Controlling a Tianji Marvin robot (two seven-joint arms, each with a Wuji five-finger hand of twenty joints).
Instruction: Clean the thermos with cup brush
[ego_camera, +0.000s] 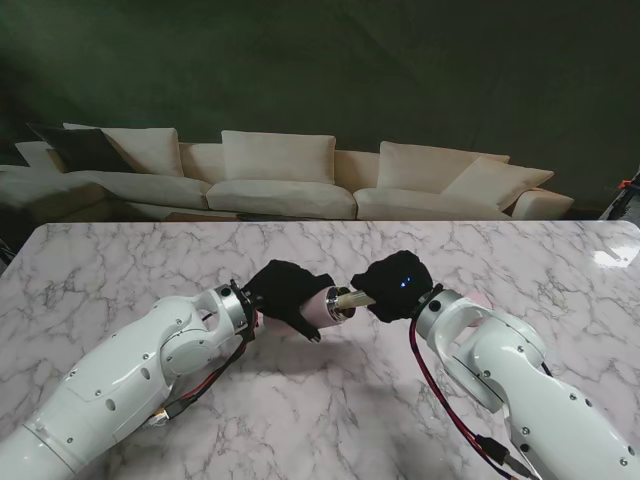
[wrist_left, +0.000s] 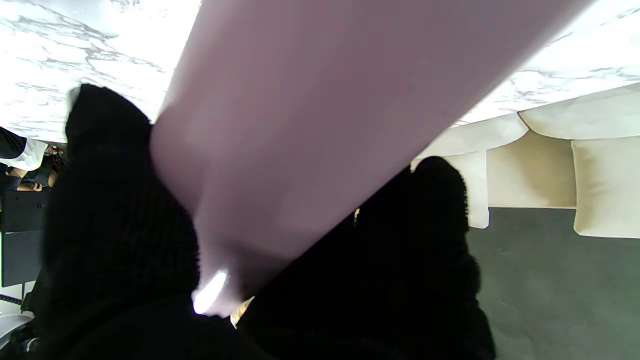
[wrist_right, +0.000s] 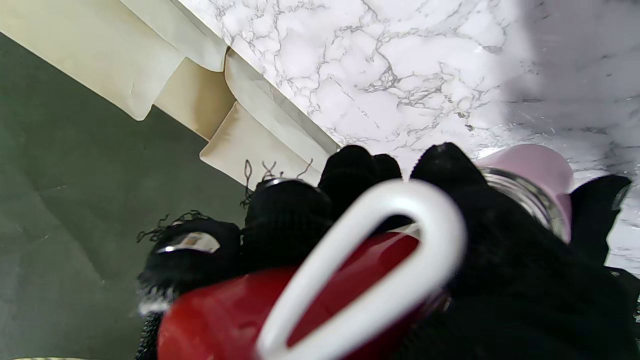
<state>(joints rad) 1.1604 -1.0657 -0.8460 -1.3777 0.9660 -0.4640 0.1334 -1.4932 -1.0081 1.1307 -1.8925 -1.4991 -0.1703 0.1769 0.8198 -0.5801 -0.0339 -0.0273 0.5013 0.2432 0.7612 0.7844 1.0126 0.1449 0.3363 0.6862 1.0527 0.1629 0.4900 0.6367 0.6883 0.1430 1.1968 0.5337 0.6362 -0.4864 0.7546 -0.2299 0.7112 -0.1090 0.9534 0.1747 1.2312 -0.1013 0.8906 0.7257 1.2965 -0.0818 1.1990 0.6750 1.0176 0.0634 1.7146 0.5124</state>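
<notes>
The left hand in its black glove (ego_camera: 283, 291) is wrapped around a pale pink thermos with a shiny metal mouth (ego_camera: 331, 304), holding it on its side above the middle of the white marble desk (ego_camera: 120, 270). The right hand in its black glove (ego_camera: 396, 286) grips a cup brush with a red handle and a white loop end (wrist_right: 320, 290). The brush touches the thermos mouth.
</notes>
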